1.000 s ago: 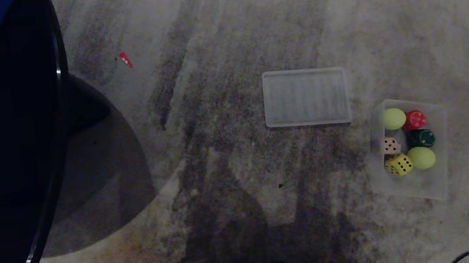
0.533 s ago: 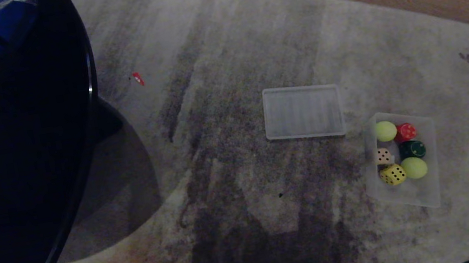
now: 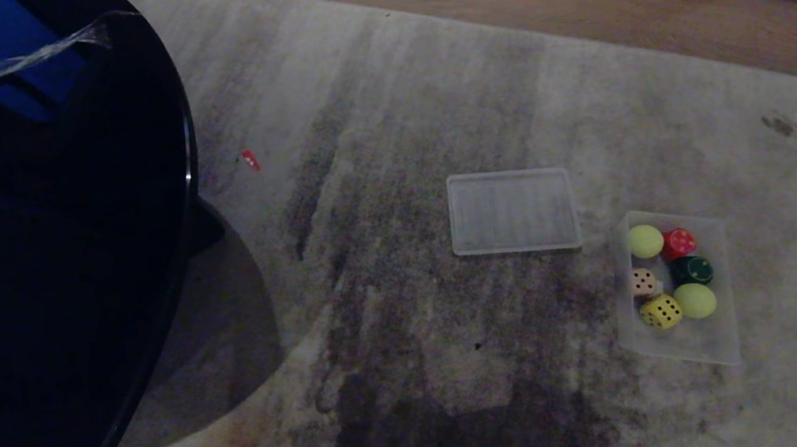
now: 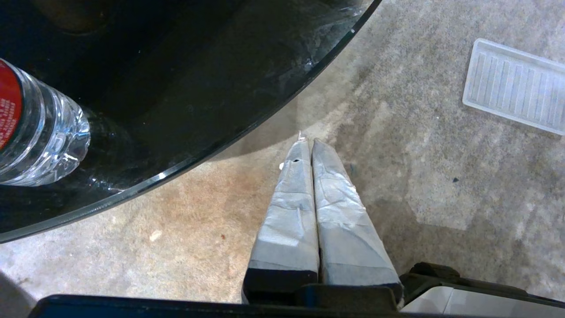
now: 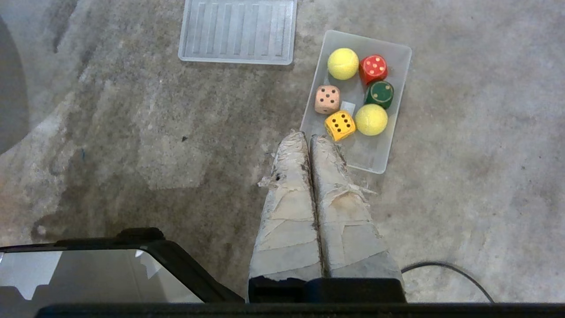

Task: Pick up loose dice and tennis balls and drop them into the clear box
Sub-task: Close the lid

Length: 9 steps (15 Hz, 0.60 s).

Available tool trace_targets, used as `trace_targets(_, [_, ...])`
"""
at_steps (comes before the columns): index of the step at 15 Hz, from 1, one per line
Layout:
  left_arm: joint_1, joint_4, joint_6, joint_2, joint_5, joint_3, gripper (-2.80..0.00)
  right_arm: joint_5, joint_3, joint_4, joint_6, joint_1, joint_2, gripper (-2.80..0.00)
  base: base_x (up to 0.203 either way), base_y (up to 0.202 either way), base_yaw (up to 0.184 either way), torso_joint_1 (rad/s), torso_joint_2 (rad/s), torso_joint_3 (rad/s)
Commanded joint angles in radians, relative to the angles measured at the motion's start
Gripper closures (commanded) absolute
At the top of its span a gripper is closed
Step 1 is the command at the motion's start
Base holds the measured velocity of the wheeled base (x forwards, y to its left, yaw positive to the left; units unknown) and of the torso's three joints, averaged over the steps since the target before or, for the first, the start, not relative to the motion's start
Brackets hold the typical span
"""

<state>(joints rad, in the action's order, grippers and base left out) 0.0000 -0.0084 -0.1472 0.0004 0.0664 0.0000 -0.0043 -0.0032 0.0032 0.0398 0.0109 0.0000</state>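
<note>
Clear box (image 5: 399,84) beyond right gripper (image 5: 307,138).

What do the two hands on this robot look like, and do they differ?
Each has two long tapering fingers wrapped in pale grey tape on a black base. The left hand has smooth, clean wrapping; the right hand has frayed, torn, brown-stained tape.

Four dice (image 5: 339,125), two tennis balls (image 5: 343,63)

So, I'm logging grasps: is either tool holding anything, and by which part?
Nothing is held. The left tool and right tool are both shut and empty above the carpet.
</note>
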Motion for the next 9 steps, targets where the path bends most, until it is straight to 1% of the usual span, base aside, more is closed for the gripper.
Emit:
trace_targets(1, [0.000, -0.001, -0.002, 0.001, 0.001, 0.000, 0.00, 0.000, 0.000, 0.000, 0.000, 0.000, 0.002, 0.00, 0.000, 0.000, 0.000, 0.000, 0.00, 0.000])
trace_targets(4, [0.000, -0.002, -0.003, 0.001, 0.001, 0.000, 0.00, 0.000, 0.000, 0.000, 0.000, 0.000, 0.002, 0.00, 0.000, 0.000, 0.000, 0.000, 0.00, 0.000])
trace_targets(5, [0.000, -0.001, -0.004, 0.000, 0.001, 0.000, 0.00, 0.000, 0.000, 0.000, 0.000, 0.001, 0.002, 0.00, 0.086, 0.000, 0.001, -0.002, 0.01, 0.012])
trace_targets(8, [0.000, -0.001, -0.002, 0.001, 0.001, 0.000, 0.00, 0.000, 0.000, 0.000, 0.000, 0.000, 0.002, 0.00, 0.173, 0.000, -0.002, 0.001, 0.00, 0.003])
trace_targets(9, [0.000, -0.002, -0.002, 0.000, 0.001, 0.000, 0.00, 0.000, 0.000, 0.000, 0.000, 0.000, 0.002, 0.00, 0.122, 0.000, 0.000, 0.006, 0.00, 0.003])
